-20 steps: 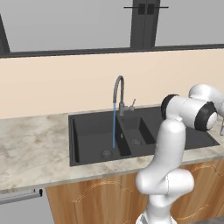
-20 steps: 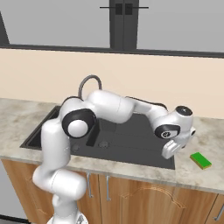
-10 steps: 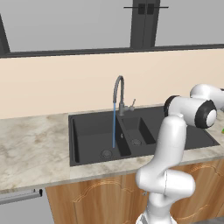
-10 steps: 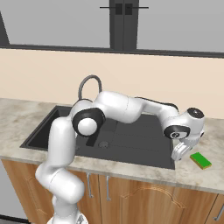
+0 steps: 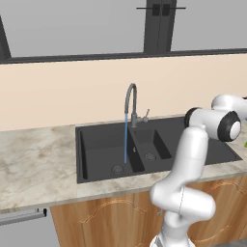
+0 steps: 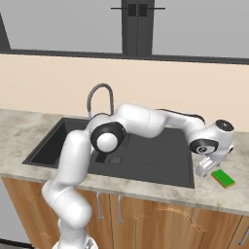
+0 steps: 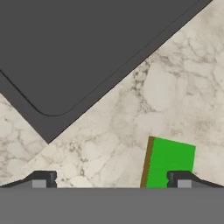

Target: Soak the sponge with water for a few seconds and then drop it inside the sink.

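From the left base view I see the water [image 5: 126,137] as a thin blue stream falling from the faucet [image 5: 131,102] into the black sink [image 5: 96,144]. From the right base view, the sponge [image 6: 223,178] lies flat on the counter [image 6: 146,187], right of the sink, just beside my gripper [image 6: 206,167]. In the hand view its green top sits over a yellow-brown edge; no writing is legible. My fingers [image 7: 40,180] stand wide, holding nothing.

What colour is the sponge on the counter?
Green on top over a yellow layer; the sponge shows best in the hand view.
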